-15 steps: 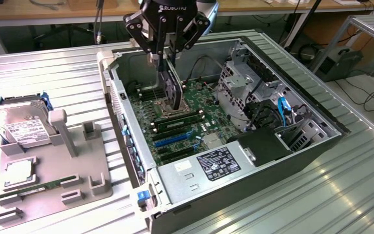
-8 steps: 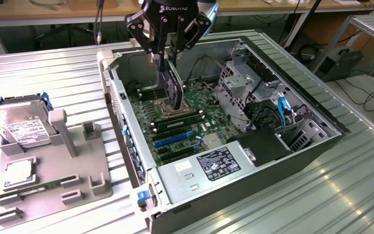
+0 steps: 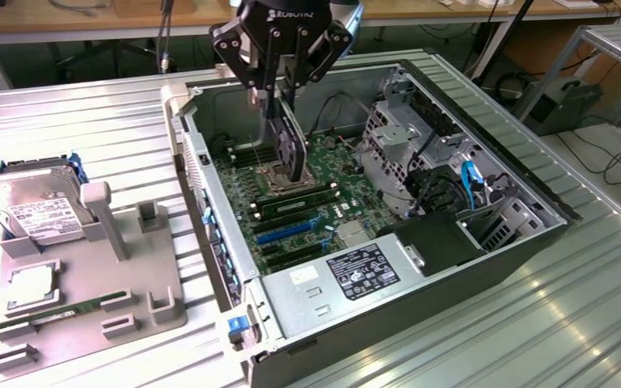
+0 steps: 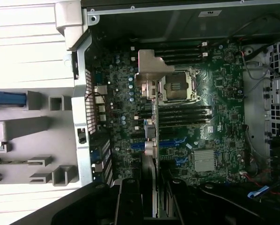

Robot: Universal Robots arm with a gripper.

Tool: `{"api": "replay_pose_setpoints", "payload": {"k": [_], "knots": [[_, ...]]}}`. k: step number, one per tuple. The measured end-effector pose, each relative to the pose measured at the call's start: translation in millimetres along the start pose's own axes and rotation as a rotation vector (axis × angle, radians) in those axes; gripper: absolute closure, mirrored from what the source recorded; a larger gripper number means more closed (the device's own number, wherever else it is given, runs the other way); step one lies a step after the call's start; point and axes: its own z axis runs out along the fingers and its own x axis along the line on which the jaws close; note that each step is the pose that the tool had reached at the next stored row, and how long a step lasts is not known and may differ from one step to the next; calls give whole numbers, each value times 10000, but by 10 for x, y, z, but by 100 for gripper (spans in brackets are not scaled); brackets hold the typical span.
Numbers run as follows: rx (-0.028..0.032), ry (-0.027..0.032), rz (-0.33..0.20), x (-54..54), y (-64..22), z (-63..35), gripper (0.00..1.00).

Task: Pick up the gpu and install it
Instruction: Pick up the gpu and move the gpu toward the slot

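Arm comes straight down at 12 o'clock in exterior view; tool (image 3: 278, 90) clamped on gpu (image 3: 289, 149); card hangs upright inside open case (image 3: 526, 242), bracket end toward the far wall, close over motherboard (image 3: 310, 218) by CPU socket (image 4: 177, 86).

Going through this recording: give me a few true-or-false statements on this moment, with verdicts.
1. The fingers grip the black-shrouded gpu card over the green motherboard. True.
2. The silver hard drive with white label is mounted inside the grey metal computer case. False: it stands on the grey plastic fixture, outside the case.
3. The case is closed. False: its side is open, showing the motherboard.
4. A narrow green RAM stick lies on the fixture. True.
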Motion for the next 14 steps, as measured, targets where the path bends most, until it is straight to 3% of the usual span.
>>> {"api": "replay_pose_setpoints", "payload": {"k": [14], "knots": [[0, 0, 0, -37, 3, 9, 73]]}}
